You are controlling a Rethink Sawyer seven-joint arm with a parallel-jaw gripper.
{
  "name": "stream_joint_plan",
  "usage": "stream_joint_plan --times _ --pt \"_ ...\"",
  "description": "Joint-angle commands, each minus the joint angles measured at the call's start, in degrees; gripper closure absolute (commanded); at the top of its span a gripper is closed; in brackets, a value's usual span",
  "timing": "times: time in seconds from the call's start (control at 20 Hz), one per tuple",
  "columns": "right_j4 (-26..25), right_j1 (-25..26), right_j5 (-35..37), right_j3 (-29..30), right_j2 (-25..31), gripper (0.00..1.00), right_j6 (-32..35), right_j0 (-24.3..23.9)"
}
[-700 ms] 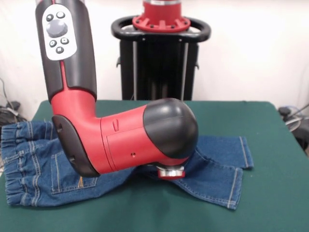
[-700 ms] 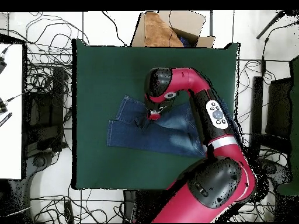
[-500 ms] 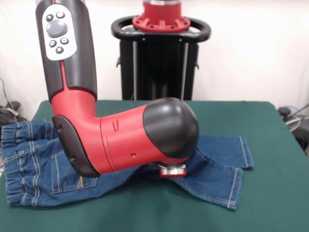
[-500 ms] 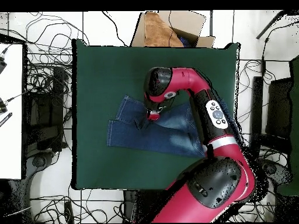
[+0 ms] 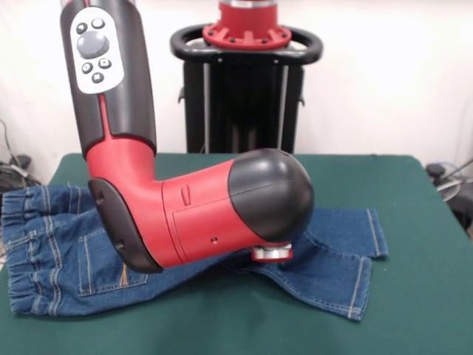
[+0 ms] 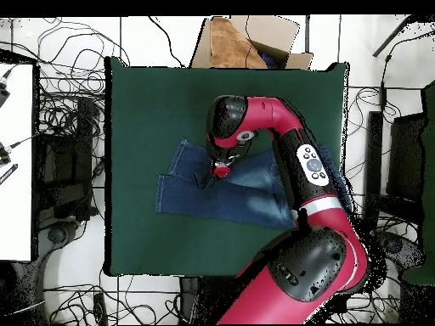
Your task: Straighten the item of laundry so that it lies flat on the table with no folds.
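On the wide dark green felt-topped table [image 5: 414, 296] [image 6: 144, 110], the small pair of faded blue denim jeans [image 5: 66, 259] [image 6: 246, 191] lies spread with legs angled apart, while the red and black arm's gripper [image 5: 270, 254] [image 6: 221, 170] sits low over the legs, its grip impossible to tell.

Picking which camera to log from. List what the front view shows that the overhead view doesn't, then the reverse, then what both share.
Front view only: the back pocket with its orange stitching, the gathered waistband, the pedestal.

Overhead view only: the table's whole outline, a cardboard box past its edge, cables on the floor, more of the arm's length.

Both: the jeans on the green table, legs overlapping toward the hems, and the arm's wrist low over the legs. Neither shows the claw's state.
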Motion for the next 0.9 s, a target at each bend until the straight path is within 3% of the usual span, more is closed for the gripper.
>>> stream_joint_plan --times 0.05,0.45,0.9 --pt "0.4 -0.3 4.5 -5.8 -3.4 1.00 -4.9 2.5" --pt "-3.2 -0.9 5.2 -10.1 -3.4 1.00 -10.1 3.6" --pt "-7.3 3.3 8.7 -22.0 -2.6 1.00 -13.9 6.9"
